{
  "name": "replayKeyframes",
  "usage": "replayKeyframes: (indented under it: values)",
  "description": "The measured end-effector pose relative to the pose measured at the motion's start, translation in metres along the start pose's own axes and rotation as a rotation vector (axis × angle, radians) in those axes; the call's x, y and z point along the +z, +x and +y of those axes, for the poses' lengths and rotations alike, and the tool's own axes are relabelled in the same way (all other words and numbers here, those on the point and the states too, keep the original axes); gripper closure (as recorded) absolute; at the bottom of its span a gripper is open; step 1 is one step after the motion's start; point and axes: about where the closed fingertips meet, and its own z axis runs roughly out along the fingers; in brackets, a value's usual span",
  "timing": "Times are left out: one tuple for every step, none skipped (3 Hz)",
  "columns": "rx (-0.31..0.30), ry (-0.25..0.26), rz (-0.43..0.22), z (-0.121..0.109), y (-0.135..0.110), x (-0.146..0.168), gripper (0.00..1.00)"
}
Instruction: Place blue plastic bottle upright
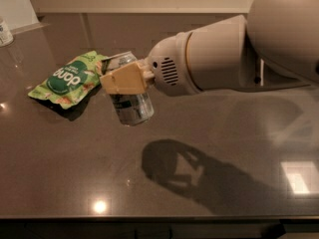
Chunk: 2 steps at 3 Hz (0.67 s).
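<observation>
The blue plastic bottle (pixel 4 32) shows only partly at the far left edge of the dark table, near the back; it looks upright, with a pale label and a dark patch. My gripper (pixel 124 77), tan at the end of the big white arm, is far from the bottle. It sits at the upper part of a silver-green drink can (pixel 130 103) that hangs slightly tilted above the middle left of the table. The gripper hides the can's upper side.
A green snack pouch (pixel 67 78) lies flat just left of the can. The dark reflective table (pixel 209 193) runs to a front edge at the bottom. A wall runs along the back, and a pale panel (pixel 15 6) stands at the back left.
</observation>
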Motion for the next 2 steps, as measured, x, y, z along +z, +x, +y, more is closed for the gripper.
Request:
replayKeyframes:
  values:
    - [0.007, -0.009, 0.048, 0.0003, -0.0017, 0.0044, 1.00]
    - [0.028, -0.036, 0.157, 0.0055, -0.0083, 0.0117, 1.00]
